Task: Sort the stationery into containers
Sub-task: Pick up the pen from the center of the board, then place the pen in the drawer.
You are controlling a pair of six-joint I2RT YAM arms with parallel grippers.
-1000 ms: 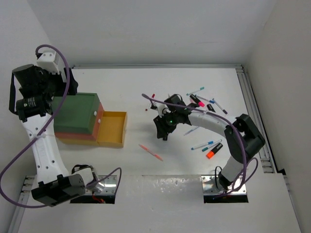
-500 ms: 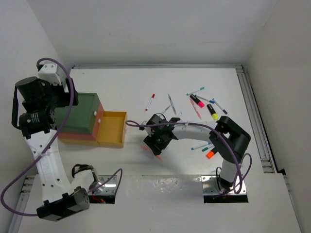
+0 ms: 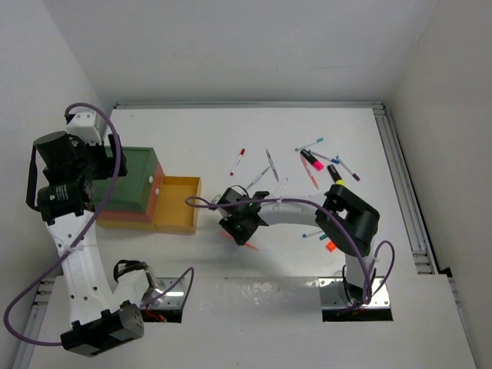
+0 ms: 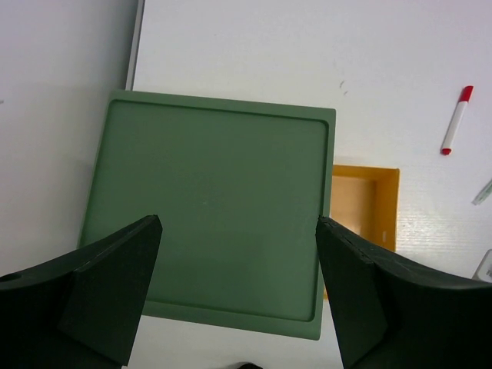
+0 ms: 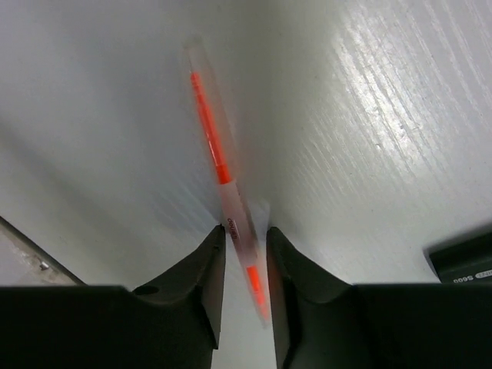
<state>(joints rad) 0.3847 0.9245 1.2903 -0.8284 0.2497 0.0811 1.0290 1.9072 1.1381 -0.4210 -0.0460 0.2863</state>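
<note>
**Reaching for a pen:** The right claw (image 5: 244,232) stands low over the white desk (image 3: 192,138). Its two dark fingers (image 5: 184,307) are drawn in to a narrow slot, with an orange pen (image 5: 217,150) lying flat between them. In the right wrist view the pen's barrel runs out of the slot toward 11 o'clock, while its other end passes back under the claw, blurred. The fingers sit at or just off the pen's sides, and it cannot be told whether they have clamped it. Seen from above, the right arm stretches across the desk toward 9 o'clock. Only the short orange ends of the pen show there, at 5 o'clock and 8 o'clock of the claw.

The left claw (image 4: 240,292) hangs wide open and empty above the dark green tray (image 4: 215,207), whose flat green face fills the gap between its fingers. That tray rests on top of a red-orange tray (image 3: 123,216). A yellow tray (image 3: 178,201) sits open side up against their 3 o'clock side, between the stack and the right claw.

A red-capped pen (image 3: 237,161) lies alone at 12 o'clock of the right claw. More thin pens and a pink highlighter (image 3: 315,161) are scattered toward 2 o'clock. An orange highlighter (image 3: 330,246) lies toward 4 o'clock, partly hidden beneath the right arm.
</note>
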